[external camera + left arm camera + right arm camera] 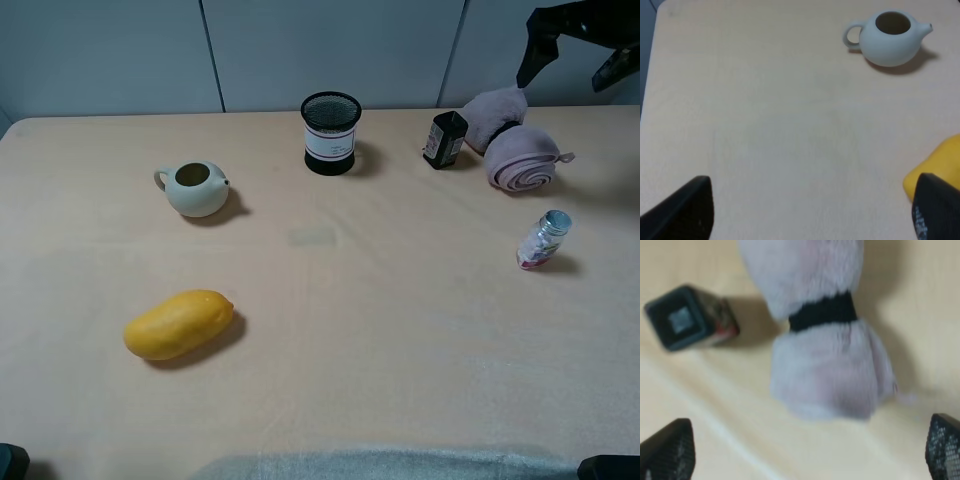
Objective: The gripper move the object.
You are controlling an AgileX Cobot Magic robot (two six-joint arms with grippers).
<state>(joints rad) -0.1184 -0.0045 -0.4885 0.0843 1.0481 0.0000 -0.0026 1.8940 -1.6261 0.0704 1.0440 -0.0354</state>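
Note:
The pale mauve-pink rolled towel point(515, 148) with a black band around its middle lies at the table's far right. In the right wrist view the towel point(825, 340) fills the middle, below the camera. My right gripper point(573, 58) hovers open above and just in front of the towel, touching nothing; its two fingertips point(667, 450) stand wide apart on either side. My left gripper point(810, 215) is open and empty over bare table near the front left, out of the exterior view.
A small black box point(444, 139) stands just left of the towel. A black mesh cup point(331, 132) is at the back centre, a white teapot point(195, 187) at the left, a yellow mango point(178, 324) at the front left, a small bottle point(544, 239) in front of the towel.

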